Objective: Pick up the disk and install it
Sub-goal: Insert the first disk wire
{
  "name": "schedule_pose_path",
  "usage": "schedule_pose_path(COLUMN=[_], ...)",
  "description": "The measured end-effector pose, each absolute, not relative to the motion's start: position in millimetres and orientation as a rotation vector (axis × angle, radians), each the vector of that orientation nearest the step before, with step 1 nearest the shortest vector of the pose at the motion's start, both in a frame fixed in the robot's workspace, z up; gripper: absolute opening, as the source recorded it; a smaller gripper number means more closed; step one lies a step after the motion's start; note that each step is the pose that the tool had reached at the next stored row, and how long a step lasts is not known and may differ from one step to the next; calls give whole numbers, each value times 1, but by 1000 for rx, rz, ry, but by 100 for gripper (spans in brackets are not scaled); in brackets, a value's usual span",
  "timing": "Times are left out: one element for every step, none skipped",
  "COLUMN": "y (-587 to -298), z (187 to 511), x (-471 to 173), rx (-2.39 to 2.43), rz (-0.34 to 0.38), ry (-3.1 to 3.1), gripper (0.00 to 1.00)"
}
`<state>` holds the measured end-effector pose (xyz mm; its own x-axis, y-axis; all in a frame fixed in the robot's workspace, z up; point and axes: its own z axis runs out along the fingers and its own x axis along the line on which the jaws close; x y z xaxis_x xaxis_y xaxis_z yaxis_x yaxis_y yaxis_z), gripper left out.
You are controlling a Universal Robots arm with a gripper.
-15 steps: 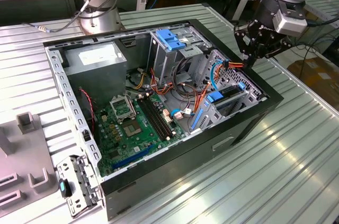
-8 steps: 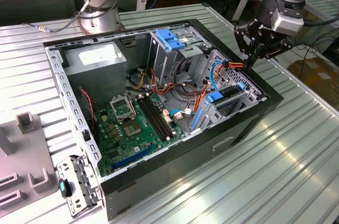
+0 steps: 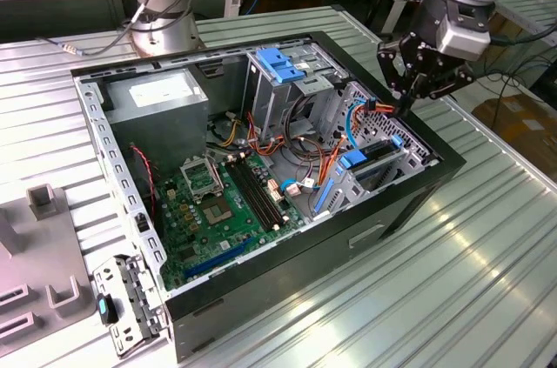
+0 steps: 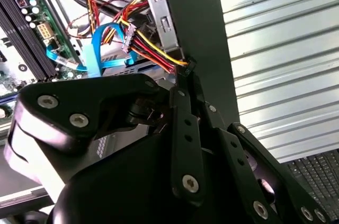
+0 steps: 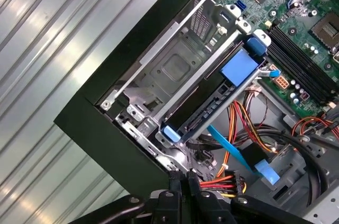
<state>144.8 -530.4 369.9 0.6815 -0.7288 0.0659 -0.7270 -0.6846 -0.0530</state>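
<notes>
The disk (image 5: 212,105) sits in the open computer case's (image 3: 409,203) drive bay; the gripper (image 3: 407,100), fingers together, pinches a wire bundle (image 4: 159,54).

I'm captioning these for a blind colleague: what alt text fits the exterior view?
A robot arm's gripper hangs at the exterior view's right edge of an open computer case lying on a ribbed metal table. Below it, the disk with blue rails sits in its bay beside the green circuit board and coloured wires.
</notes>
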Motion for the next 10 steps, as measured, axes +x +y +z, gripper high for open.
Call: schedule_pose_path(y=[-530, -530, -530, -530, -530, -530, -530, -530, -530, -530], z=[370, 370, 369, 369, 369, 369, 369, 369, 369, 369], x=[142, 142, 142, 142, 142, 142, 142, 142, 142, 142], rx=[-2859, -2856, -2849, -2842, -2831, -2820, -2812, -2800, -2789, -2782], rz=[-127, -127, -127, -128, -128, -128, -129, -129, -129, -129], ry=[1240, 1247, 1265, 1283, 1307, 1333, 1350, 1378, 1402, 1417], gripper=[17, 17, 17, 17, 17, 17, 17, 17, 17, 17])
